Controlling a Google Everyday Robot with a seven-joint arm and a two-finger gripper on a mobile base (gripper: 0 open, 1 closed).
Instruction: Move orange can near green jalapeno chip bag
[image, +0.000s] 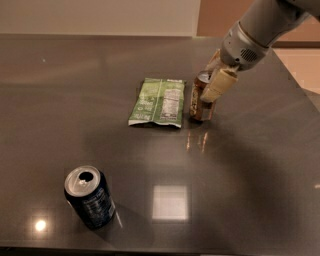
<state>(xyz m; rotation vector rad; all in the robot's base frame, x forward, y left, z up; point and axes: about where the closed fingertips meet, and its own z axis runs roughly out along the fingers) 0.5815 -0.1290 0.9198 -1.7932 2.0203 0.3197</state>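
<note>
The orange can (200, 100) is held upright just above the dark table, just right of the green jalapeno chip bag (158, 101), which lies flat with its white nutrition panel up. A narrow gap separates can and bag. My gripper (212, 80) comes in from the upper right and is shut on the orange can, one pale finger (218, 86) lying across the can's front and upper part. The can's base looks to be just off the table.
A dark navy-black can (90, 198) with an open silver top stands at the front left. The table's right edge (300, 90) runs diagonally past the arm, with pale floor beyond. A wall runs along the back.
</note>
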